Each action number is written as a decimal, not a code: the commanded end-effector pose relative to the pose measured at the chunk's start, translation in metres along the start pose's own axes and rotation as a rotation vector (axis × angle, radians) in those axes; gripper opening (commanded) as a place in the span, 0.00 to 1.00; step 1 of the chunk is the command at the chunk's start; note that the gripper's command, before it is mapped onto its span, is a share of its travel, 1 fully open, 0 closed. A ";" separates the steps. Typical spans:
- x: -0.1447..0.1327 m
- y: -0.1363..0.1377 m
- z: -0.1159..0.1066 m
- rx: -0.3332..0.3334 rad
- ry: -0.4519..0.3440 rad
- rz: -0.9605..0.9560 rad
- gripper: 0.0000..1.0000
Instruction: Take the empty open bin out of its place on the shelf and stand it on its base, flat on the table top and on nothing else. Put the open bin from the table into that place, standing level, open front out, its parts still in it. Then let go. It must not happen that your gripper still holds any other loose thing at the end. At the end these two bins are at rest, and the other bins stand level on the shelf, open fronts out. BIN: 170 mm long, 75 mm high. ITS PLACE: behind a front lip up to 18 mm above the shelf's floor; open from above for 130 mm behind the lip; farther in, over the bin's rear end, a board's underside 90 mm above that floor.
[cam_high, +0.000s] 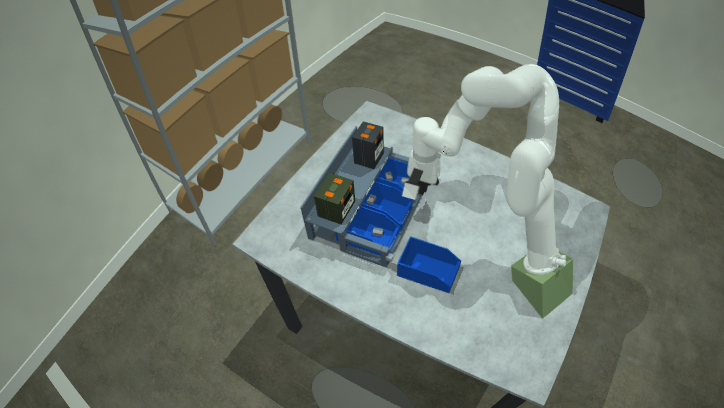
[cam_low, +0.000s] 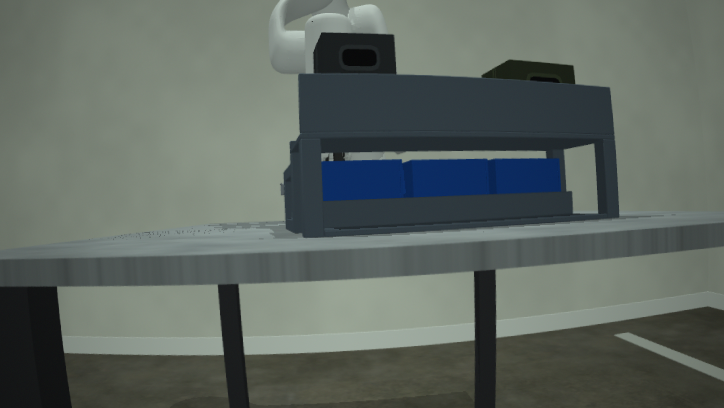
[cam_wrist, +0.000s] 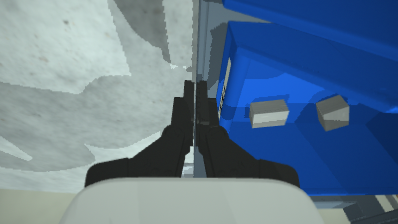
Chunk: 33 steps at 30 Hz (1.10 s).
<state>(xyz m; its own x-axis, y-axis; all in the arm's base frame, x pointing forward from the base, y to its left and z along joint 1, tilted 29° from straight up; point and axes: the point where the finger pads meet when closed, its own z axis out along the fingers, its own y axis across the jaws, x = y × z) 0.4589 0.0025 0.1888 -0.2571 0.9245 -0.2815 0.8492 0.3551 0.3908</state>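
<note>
The empty open bin stood on its base on the table top, just beside the shelf's end and nearer the edge between the left and bottom corners in the top view. The shelf lay toward the left and upper corners, with three blue bins in its row — each with parts inside. The gripper had its fingers together, clamped on nothing, at the front lip by the farthest bin (two grey parts showed there).
</note>
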 end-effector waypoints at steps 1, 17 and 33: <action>0.000 -0.005 -0.007 -0.003 -0.001 0.000 0.00; 0.000 -0.014 -0.016 -0.003 -0.001 0.000 0.00; 0.000 -0.014 -0.076 -0.003 -0.001 0.000 0.00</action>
<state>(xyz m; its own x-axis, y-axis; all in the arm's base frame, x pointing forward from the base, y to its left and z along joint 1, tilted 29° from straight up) 0.4217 0.0054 0.2323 -0.2568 0.9246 -0.2815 0.8472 0.3555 0.3948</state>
